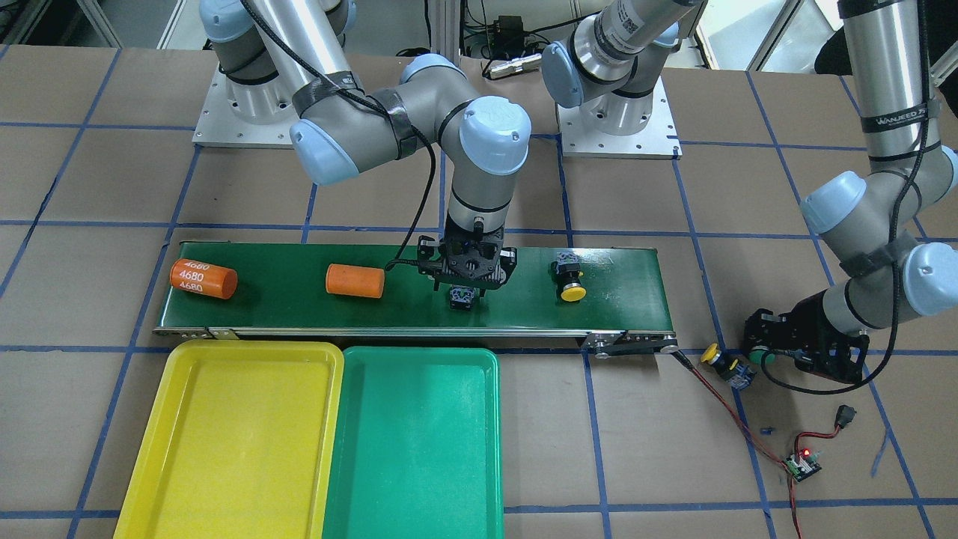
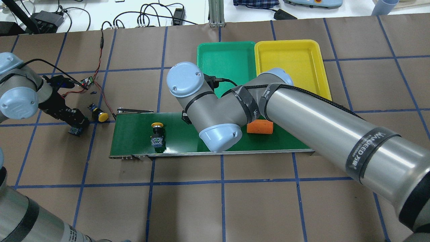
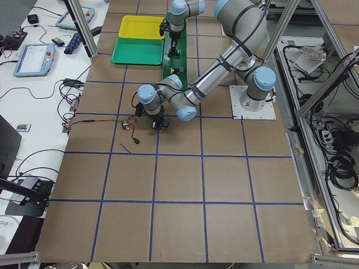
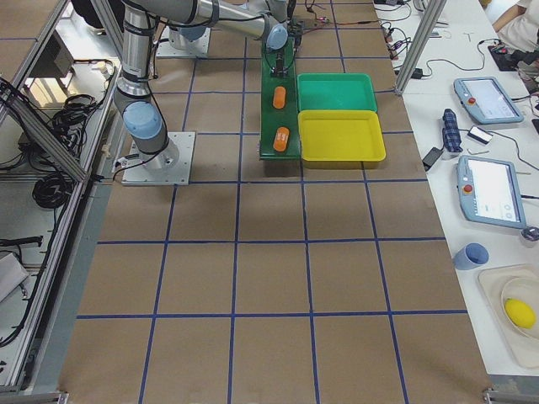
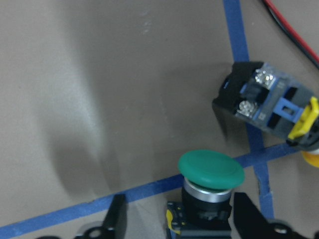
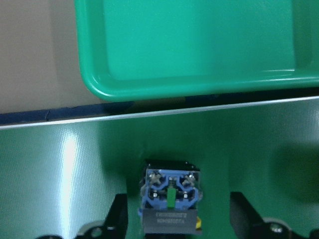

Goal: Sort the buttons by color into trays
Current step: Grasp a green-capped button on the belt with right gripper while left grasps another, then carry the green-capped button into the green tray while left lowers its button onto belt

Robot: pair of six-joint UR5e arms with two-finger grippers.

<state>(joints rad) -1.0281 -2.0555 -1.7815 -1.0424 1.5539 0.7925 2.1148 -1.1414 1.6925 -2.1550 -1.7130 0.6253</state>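
nearest, yellow tray (image 1: 232, 442) and green tray (image 1: 412, 442) side by side. off the end of the belt (image 1: 299, 314), left gripper (image 5: 180, 208) — fingers wide, either side of the green button (image 5: 211, 169) on the surface (image 1: 524, 449), yellow button (image 1: 724, 364) just beside. further back, right gripper (image 6: 179, 209) over the belt, fingers wide around a third button (image 6: 171, 196), cap hidden — a fourth button (image 1: 570, 281), yellow, lies well apart.
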